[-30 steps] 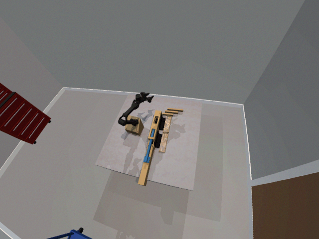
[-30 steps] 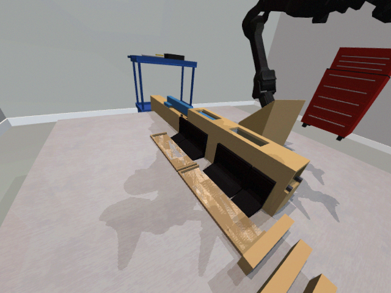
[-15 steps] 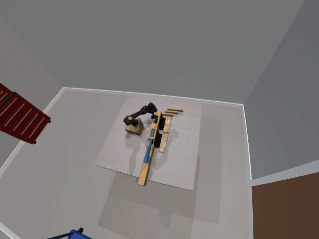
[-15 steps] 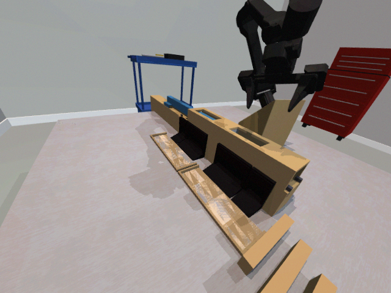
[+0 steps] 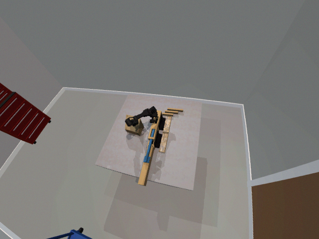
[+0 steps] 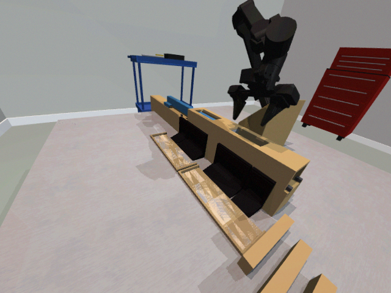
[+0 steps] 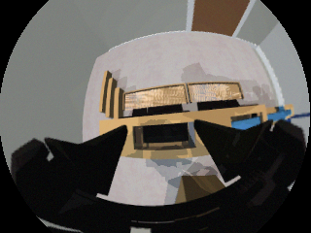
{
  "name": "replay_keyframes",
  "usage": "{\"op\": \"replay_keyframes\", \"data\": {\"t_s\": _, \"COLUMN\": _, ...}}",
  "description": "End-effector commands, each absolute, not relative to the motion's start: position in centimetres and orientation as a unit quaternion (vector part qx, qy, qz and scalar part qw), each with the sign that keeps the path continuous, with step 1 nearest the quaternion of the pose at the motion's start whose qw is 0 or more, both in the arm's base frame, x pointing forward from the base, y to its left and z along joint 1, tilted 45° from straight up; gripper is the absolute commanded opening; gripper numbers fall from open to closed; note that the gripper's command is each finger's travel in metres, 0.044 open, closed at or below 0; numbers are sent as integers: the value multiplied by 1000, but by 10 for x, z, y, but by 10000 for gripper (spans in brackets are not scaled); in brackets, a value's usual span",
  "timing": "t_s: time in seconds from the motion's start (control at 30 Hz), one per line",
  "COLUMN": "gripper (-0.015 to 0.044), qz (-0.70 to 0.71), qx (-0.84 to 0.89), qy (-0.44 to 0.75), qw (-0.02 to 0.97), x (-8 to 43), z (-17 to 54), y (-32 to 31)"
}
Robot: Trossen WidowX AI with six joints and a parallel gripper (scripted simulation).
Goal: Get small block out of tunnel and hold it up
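My gripper point(image 6: 248, 121) point(image 7: 161, 126) is open and empty, fingers pointing down. It hangs above the near end of the tan tunnel point(image 5: 158, 113) point(image 6: 285, 155) point(image 7: 110, 126), over its near top window point(image 6: 250, 137) point(image 7: 165, 134). The window looks dark inside. A blue bar of the sliding cage point(image 5: 148, 149) point(image 6: 179, 104) sticks out of the far end, along a tan rail point(image 5: 143, 175) point(image 6: 160, 108). Blue also shows inside the farther top window. I cannot make out the block in any view.
Three tan rods point(image 5: 175, 110) point(image 6: 270, 244) lie beyond the tunnel's near end. Two framed patterned panels point(image 6: 217, 204) point(image 7: 155, 97) lie along its side, beside dark flaps point(image 6: 225, 179). The arm's tan base point(image 5: 133, 128) stands on the opposite side. A red cabinet point(image 6: 344, 94) and blue cart point(image 6: 162, 60) stand beyond.
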State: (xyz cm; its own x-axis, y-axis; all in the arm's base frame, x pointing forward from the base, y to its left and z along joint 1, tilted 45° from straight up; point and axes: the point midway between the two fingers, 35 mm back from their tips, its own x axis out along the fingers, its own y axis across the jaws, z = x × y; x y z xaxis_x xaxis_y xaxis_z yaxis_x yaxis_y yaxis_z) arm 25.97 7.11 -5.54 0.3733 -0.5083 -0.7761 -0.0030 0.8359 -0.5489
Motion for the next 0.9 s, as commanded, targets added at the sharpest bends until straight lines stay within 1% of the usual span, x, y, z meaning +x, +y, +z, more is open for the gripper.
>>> {"op": "replay_keyframes", "data": {"t_s": 0.0, "gripper": 440, "qz": -217, "qx": -174, "qy": 511, "qw": 813, "x": 287, "z": -29, "y": 49}}
{"op": "replay_keyframes", "data": {"t_s": 0.23, "gripper": 440, "qz": -351, "qx": -26, "qy": 437, "qw": 828, "x": 325, "z": 35, "y": -22}}
{"op": "replay_keyframes", "data": {"t_s": 0.43, "gripper": 440, "qz": -460, "qx": 95, "qy": 346, "qw": 812, "x": 332, "z": 95, "y": -93}}
{"op": "replay_keyframes", "data": {"t_s": 0.63, "gripper": 440, "qz": -533, "qx": 138, "qy": 294, "qw": 781, "x": 310, "z": 132, "y": -149}}
{"op": "replay_keyframes", "data": {"t_s": 0.77, "gripper": 440, "qz": -608, "qx": 184, "qy": 237, "qw": 735, "x": 278, "z": 159, "y": -199}}
{"op": "replay_keyframes", "data": {"t_s": 0.87, "gripper": 440, "qz": -643, "qx": 205, "qy": 205, "qw": 708, "x": 258, "z": 172, "y": -221}}
